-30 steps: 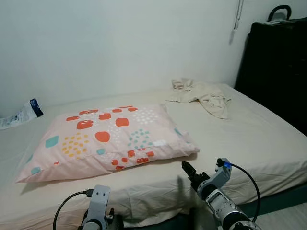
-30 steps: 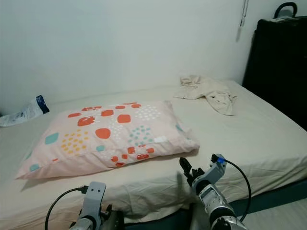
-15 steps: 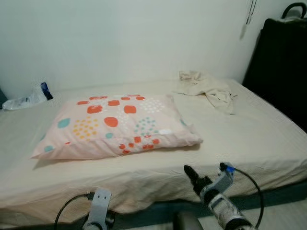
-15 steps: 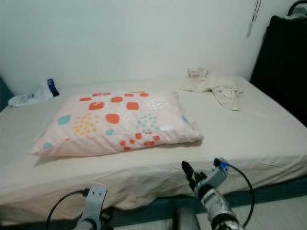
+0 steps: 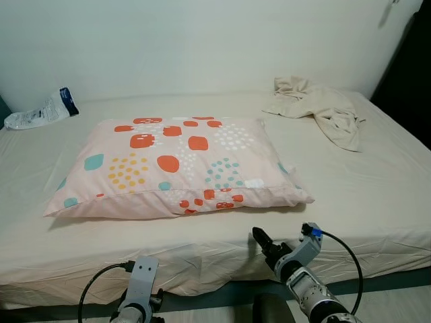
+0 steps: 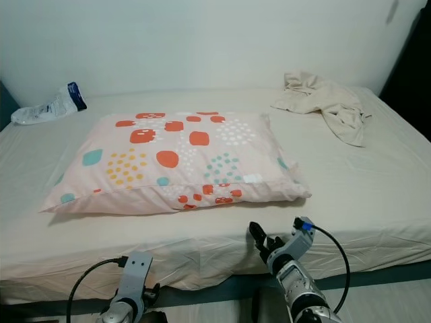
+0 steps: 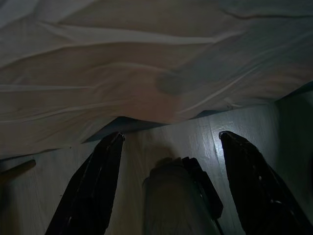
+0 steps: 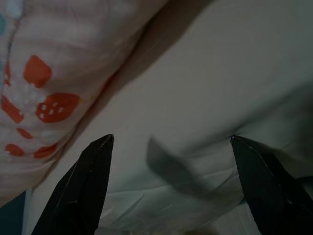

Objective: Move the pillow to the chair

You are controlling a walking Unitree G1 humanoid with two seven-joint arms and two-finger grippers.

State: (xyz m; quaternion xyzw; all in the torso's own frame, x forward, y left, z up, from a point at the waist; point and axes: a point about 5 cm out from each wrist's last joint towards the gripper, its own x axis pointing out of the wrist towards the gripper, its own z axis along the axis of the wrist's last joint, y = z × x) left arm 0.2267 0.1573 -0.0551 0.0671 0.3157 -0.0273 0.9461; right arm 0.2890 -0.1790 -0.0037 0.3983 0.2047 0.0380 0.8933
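Observation:
A pale pink pillow (image 5: pixel 175 165) with red, yellow and teal spots lies flat on the cream bed (image 5: pixel 363 195), near its front edge. My right gripper (image 5: pixel 260 237) is held low in front of the mattress edge, just below the pillow's near right corner and apart from it. In the right wrist view that gripper (image 8: pixel 171 137) is open, with the pillow's corner (image 8: pixel 54 73) ahead of one finger. My left arm (image 5: pixel 139 289) hangs low by the bed's front. Its gripper (image 7: pixel 171 133) is open and empty, facing the hanging sheet (image 7: pixel 146 63) and the floor.
A crumpled beige cloth (image 5: pixel 320 111) lies at the bed's far right. A white and blue plastic packet (image 5: pixel 42 111) rests at the far left by the wall. A tall black object (image 5: pixel 416 81) stands at the right edge. Wooden floor (image 7: pixel 161 137) runs under the bed.
The whole picture has shifted, so the camera moved: the pillow now sits more central and the black object has slid almost out. The pillow lies as before. Both grippers stay low and open.

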